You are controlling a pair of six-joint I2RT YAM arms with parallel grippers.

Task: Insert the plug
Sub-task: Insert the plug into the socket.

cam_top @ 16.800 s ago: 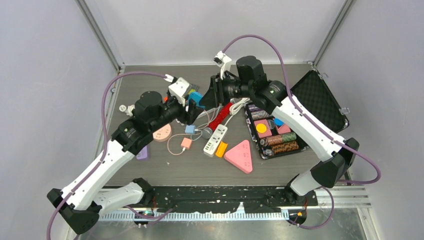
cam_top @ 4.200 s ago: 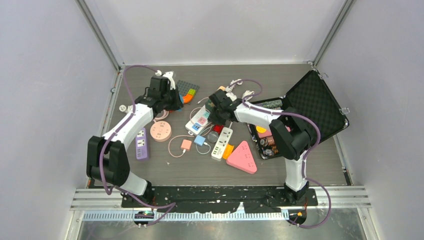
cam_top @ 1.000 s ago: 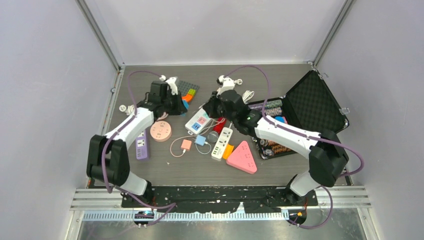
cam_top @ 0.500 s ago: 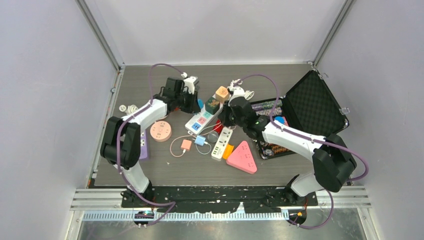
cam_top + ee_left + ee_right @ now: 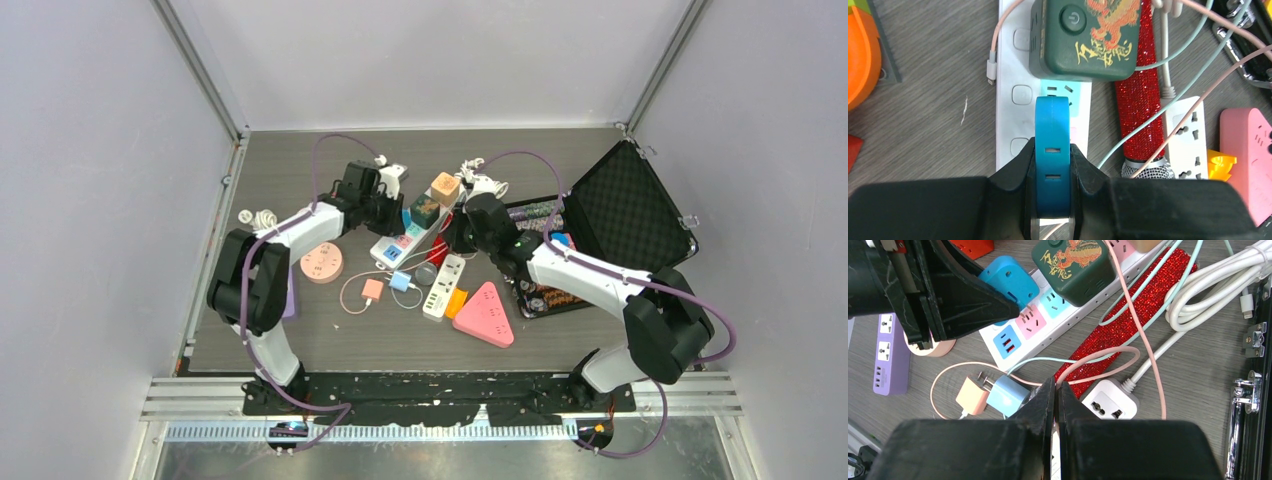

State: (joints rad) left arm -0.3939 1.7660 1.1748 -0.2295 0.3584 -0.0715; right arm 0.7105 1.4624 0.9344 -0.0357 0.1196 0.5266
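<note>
At the middle of the worktop, the left fingers [image 5: 1027, 161] are clenched on the sides of a blue plug [image 5: 1052, 122]. They hold it over the white power strip [image 5: 1017, 95], just beside the dark green cube adapter [image 5: 1088, 35] seated there. Whether its prongs touch a socket cannot be told. Right of the strip, the right fingers [image 5: 1049, 400] are closed on a thin pink cable above a red glitter microphone [image 5: 1133, 320] and a small white socket block [image 5: 1109, 405].

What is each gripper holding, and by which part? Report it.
Left gripper: the blue plug, fingers clamped on its two opposite sides. Right gripper: the thin pink cable, pinched between the fingertips along its length.
</note>
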